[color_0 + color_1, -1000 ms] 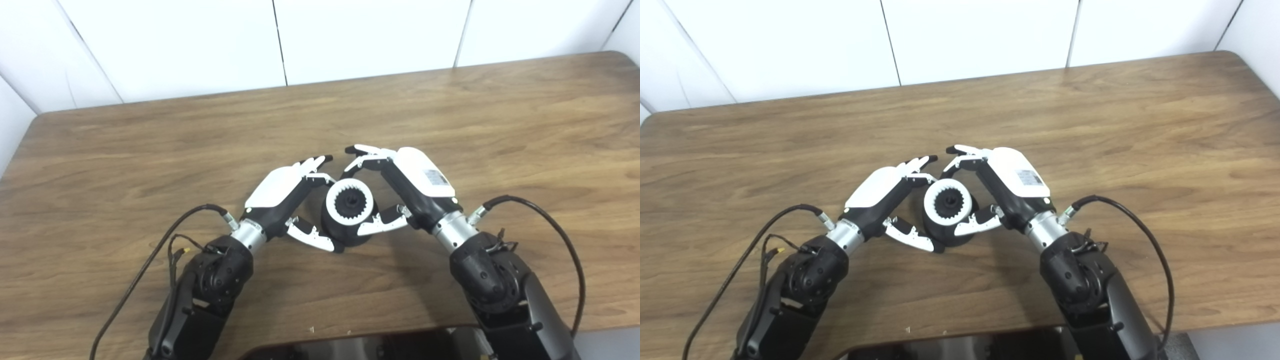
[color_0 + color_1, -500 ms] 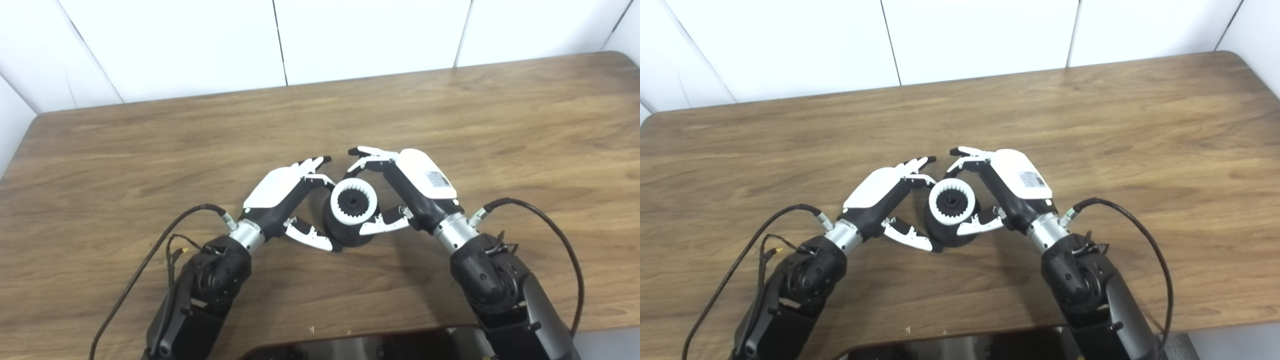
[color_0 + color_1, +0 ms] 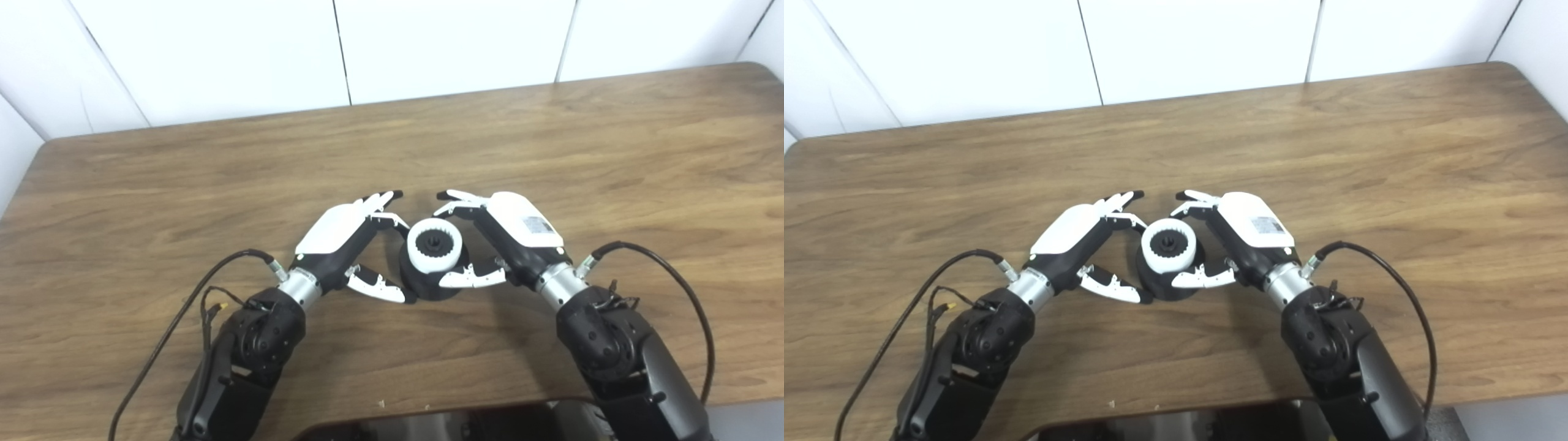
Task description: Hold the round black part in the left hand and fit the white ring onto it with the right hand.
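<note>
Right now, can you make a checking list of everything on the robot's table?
Surface: brown wooden table, bare apart from the job's things.
Job's things: white ring sits on top of the black part, which rests on the table.
Clutter: nothing seen.
Hands: left hand cups the black part, grip unclear; right hand open beside the ring.
Cables: black cable by the left arm, another by the right.
Surroundings: white wall panels behind.

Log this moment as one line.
white ring: seated on round black part | left robot hand: cupped around black part | right robot hand: open beside
</note>
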Robot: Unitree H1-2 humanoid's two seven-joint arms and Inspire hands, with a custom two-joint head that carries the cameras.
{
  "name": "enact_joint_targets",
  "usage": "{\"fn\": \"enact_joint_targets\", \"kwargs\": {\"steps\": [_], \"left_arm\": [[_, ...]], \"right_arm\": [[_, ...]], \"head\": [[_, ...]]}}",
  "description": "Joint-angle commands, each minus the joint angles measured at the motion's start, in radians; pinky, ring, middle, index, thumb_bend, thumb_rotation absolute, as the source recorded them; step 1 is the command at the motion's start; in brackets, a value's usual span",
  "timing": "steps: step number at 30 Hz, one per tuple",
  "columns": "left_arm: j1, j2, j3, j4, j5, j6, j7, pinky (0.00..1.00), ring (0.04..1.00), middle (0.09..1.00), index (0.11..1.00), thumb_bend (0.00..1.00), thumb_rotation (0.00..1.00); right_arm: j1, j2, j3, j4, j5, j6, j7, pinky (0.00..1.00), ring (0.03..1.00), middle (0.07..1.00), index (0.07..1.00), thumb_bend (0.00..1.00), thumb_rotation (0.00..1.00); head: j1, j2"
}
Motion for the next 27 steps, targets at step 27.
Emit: {"fn": "enact_joint_targets", "kwargs": {"steps": [27], "left_arm": [[-0.036, 0.005, 0.010, -0.037, -0.007, -0.013, 0.017, 1.00, 1.000, 1.000, 0.622, 0.96, 0.30]], "right_arm": [[-0.081, -0.098, 0.049, -0.094, -0.077, 0.141, 0.361, 0.89, 1.000, 1.000, 1.000, 1.00, 0.47]], "head": [[-0.011, -0.014]]}}
